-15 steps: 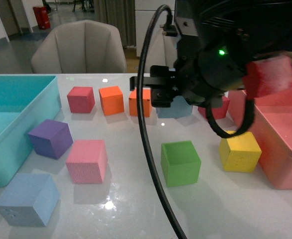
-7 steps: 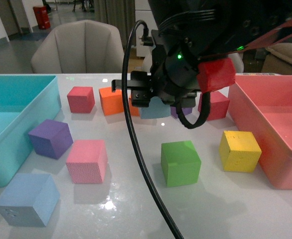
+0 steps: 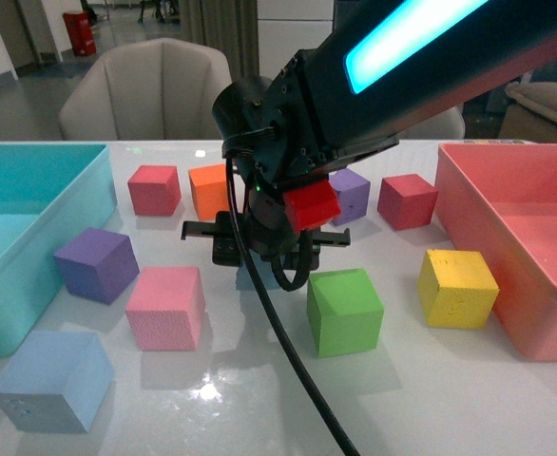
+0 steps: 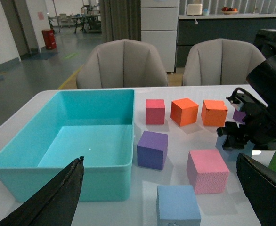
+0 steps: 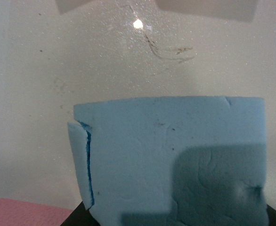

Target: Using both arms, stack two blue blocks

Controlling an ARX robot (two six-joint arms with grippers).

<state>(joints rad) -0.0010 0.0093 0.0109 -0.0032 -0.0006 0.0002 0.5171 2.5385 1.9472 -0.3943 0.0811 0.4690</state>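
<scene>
One pale blue block [image 3: 52, 380] rests on the white table at the front left; it also appears between my left gripper's fingers in the left wrist view [image 4: 178, 205], some way ahead of them. My left gripper [image 4: 160, 160] is open and holds nothing. The other blue block [image 5: 175, 160] fills the right wrist view, just above the table. My right gripper [image 3: 264, 252] is shut on it, low between the pink cube [image 3: 166, 306] and the green cube [image 3: 345, 309]. Only a sliver of that blue block [image 3: 253, 277] shows under the gripper in the front view.
A teal bin [image 3: 31, 190] stands at the left and a pink bin [image 3: 535, 313] at the right. A purple cube [image 3: 96, 263], yellow cube [image 3: 457, 287], red cube [image 3: 154, 188], orange cube [image 3: 210, 190] and a second purple cube [image 3: 350, 195] lie around.
My right arm has swung from the back right toward the left and down, carrying its blue block to just above the table between the pink and green cubes.
</scene>
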